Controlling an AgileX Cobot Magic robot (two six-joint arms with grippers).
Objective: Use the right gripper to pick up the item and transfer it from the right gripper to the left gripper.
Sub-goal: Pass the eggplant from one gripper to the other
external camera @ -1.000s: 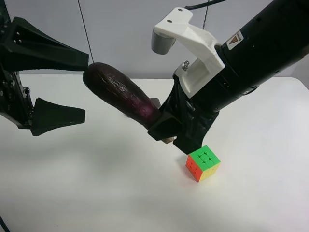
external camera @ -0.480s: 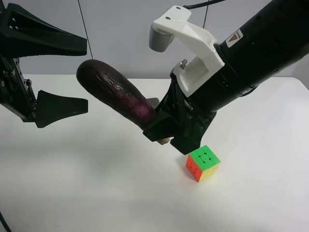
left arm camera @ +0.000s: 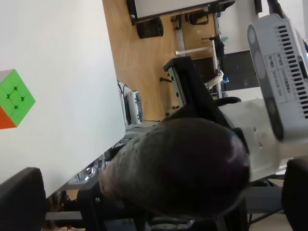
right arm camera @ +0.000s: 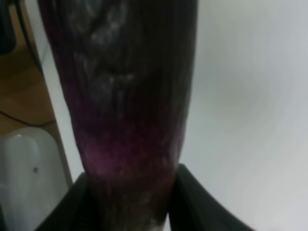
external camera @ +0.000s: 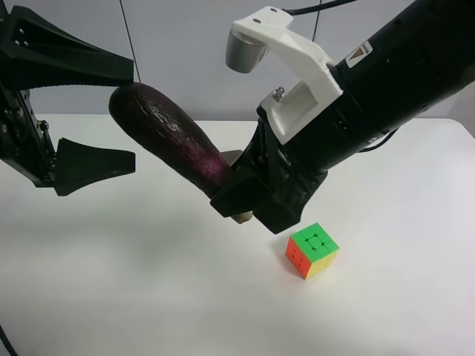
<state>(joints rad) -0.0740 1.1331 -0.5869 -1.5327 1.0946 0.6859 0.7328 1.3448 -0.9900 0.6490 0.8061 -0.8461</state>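
Purple eggplant (external camera: 167,141), judged firm but slick, was clamped by the right claw (external camera: 241,200); its blunt end was offered to the gaping left claw (external camera: 134,116).

A multicoloured puzzle cube (external camera: 312,250), green face up with orange and yellow sides showing, sits on a white table (external camera: 133,297), right of centre in the exterior high view, before a pale grey wall (external camera: 185,52).

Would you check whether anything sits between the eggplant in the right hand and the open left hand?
Nothing visible does. The slender dark purple eggplant, clamped in the right hand, points straight into the open left hand; the multicoloured puzzle cube lies well aside.
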